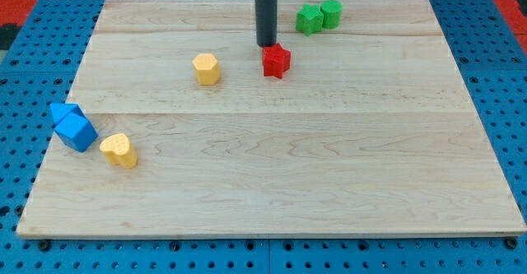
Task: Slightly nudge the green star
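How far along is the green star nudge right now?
Nothing looks done yet: the green star sits against the green block near the view's top. In hand: my tip is down on the board, right beside the red star, at its upper-left edge, and left of and below the green star, apart from it. Left: reach the green star and give it a small push.

All that shows of the arm is a straight rod (266,11), round in section and the same width along its whole visible length. It is dark grey, close to black, with a dull matt surface and a faint paler sheen running down one side. No cables, screws, labels or markings can be made out on it. My tip (266,45) is cut off flat and plain, the same dark colour as the rest.
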Robot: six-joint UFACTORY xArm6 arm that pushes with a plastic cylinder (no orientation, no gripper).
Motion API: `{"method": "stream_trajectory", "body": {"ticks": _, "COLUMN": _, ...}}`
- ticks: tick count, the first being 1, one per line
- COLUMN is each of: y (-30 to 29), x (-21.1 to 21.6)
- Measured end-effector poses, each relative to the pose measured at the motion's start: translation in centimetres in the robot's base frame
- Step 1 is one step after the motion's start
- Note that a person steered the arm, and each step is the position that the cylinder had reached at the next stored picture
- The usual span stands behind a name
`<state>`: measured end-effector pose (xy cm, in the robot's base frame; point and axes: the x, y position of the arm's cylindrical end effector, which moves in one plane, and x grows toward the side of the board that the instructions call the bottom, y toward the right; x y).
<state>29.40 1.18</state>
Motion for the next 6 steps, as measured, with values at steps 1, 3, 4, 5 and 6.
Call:
{"method": "stream_trajectory", "body": {"ticks": 1, "y": 1.7, "x": -1.3}}
{"method": "stream_trajectory", "body": {"ticks": 3, "y": 9.1, "x": -2.4}}
{"method": "stream_trajectory", "body": {"ticks": 4, "y": 12.0, "x": -2.6}}
{"method": "stream_trajectory", "body": {"ticks": 5, "y": 15.7, "x": -2.6}}
{"method": "stream_trajectory", "body": {"ticks": 6, "y": 14.5, "x": 0.0}}
